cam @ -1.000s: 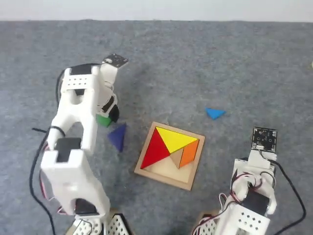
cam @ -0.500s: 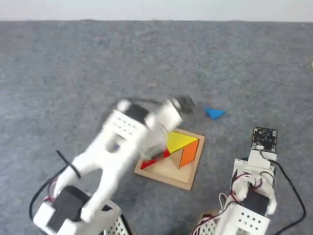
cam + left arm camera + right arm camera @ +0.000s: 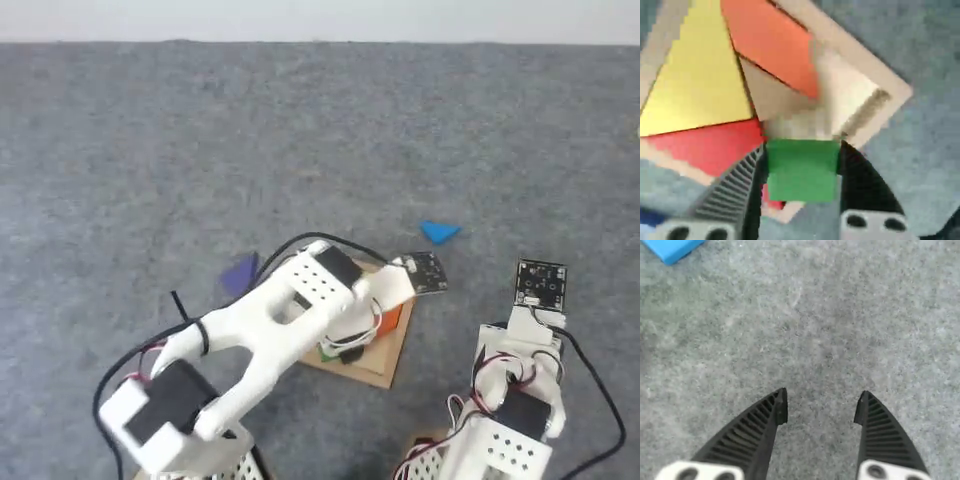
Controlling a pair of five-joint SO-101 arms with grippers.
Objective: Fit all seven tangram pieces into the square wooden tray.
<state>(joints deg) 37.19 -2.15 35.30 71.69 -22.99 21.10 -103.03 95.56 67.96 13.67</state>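
My left gripper is shut on a green square piece and holds it just over the near corner of the square wooden tray. In the tray lie a yellow triangle, a red triangle and an orange piece, with bare wood beside them. From above, the left arm lies across the tray, and the green piece peeks out under it. My right gripper stands open over bare carpet at the near right.
A light blue triangle lies on the grey carpet beyond the tray, its corner ahead of the right gripper. A dark blue triangle lies left of the tray. The right arm's base stands at the near right.
The left arm has swung from the left side of the table to over the tray, carrying the green piece. The right arm has stayed still.
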